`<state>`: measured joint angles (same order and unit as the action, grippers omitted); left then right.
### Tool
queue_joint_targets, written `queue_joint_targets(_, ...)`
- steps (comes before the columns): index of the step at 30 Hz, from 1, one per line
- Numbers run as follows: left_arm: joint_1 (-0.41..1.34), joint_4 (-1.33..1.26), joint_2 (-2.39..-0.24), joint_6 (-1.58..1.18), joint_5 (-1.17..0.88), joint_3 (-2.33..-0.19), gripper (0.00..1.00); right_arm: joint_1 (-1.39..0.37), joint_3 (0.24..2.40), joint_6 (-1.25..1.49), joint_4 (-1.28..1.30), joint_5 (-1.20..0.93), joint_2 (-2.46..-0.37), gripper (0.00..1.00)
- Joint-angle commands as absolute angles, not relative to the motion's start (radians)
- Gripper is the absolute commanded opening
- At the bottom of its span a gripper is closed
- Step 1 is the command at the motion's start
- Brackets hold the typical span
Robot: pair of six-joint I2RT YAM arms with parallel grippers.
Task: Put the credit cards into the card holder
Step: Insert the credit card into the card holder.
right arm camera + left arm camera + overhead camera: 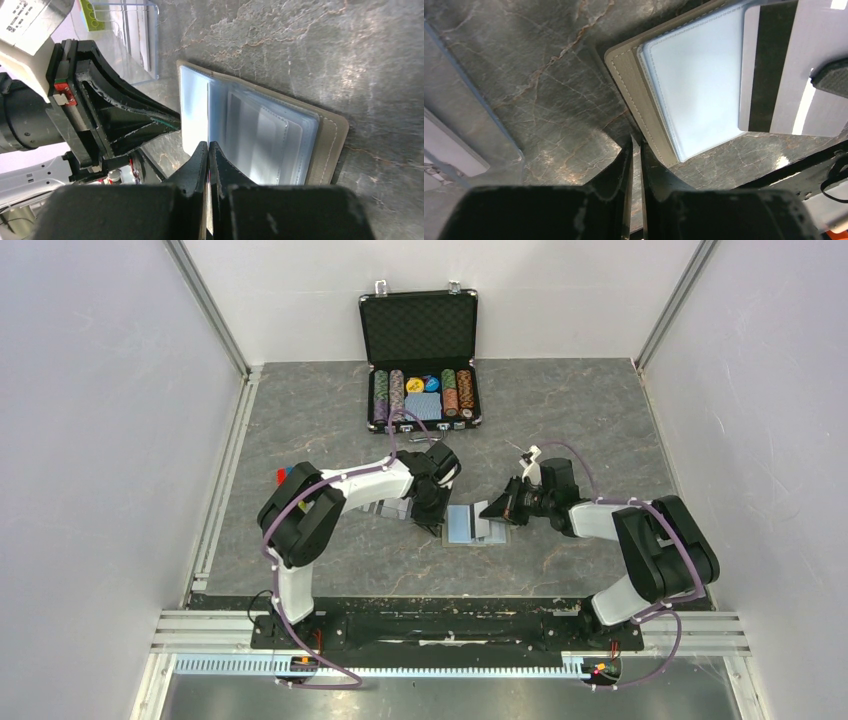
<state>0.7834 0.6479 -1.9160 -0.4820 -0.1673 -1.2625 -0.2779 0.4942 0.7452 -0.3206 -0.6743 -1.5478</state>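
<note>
The card holder (465, 525) is lying open on the grey marbled table (560, 410), a little way in front of the arm bases and right between the two grippers. Its taupe cover is facing down and its light blue lining and stack of clear pockets are facing up. The left gripper (637, 145) is reaching down at the holder's left edge, with its black fingertips sitting right against the stitched rim of the cover. Its jaws are drawn almost together, with only a thin slit showing between them. From where I am standing I cannot tell whether they are nipping the cover or just resting beside it. The right gripper (208, 147) is hanging low over the holder from the opposite side, its jaws pressed tight together and pinching a credit card (769, 65) by one end. The card is whitish with its dark stripe turned up. It is held at a tilt, and its free end is overlapping the clear pockets, though I cannot make out whether it is inside one of them. A clear plastic box is sitting just to the left of the holder, beneath the left arm's wrist. Well beyond all this, at the far edge of the table, a black poker-chip case (420, 330) is standing open with its lid upright.
</note>
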Motion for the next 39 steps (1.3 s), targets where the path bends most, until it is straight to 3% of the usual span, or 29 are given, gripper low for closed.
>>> queue_joint_targets(1,0.798,0.627,-1.943,-0.518,-0.157,-1.287,0.15,-0.279,0.517,0.709,-0.327,-0.624,-1.547,0.0)
queue_joint_targets(26,0.799,0.666,-1.99,-0.491,-0.157,-1.33,0.13,-0.278,0.626,0.577,-0.083,-0.582,-1.522,0.0)
queue_joint_targets(39,0.799,0.682,-2.008,-0.48,-0.163,-1.364,0.12,-0.279,0.602,0.584,-0.116,-0.603,-1.586,0.0)
